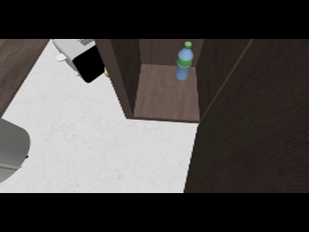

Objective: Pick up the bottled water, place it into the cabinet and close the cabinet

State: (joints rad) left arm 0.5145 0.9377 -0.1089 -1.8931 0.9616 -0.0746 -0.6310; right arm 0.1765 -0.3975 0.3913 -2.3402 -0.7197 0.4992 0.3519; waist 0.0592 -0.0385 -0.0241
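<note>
- Bottled water [183, 62] standing upright inside the cabinet [166, 97], near the back of the shelf, towards the right wall, green cap on top.
- Placing step judged done: bottle set on the cabinet's wooden floor, nothing touching it.
- Cabinet door [263, 122] swung wide open, a large dark panel filling the right side of the head view and reaching out over the counter [96, 136].
- Closing step judged in hand now, the last one left.
- No robot hand visible anywhere in the view; cannot tell whether either is open, closed or holding anything.
- Grey forearm [2, 152] showing at the left edge only, well apart from the cabinet.
- Next move calls for a robot hand brought against the outer face or free edge of the door, then a sweep to the left towards the cabinet front until the door meets the frame.
- Bottle well back from the opening, so likely no clash with the swinging door.
- Toaster-like grey appliance [79, 56] at the far left of the cabinet, out of the door's path as far as can be judged.
</note>
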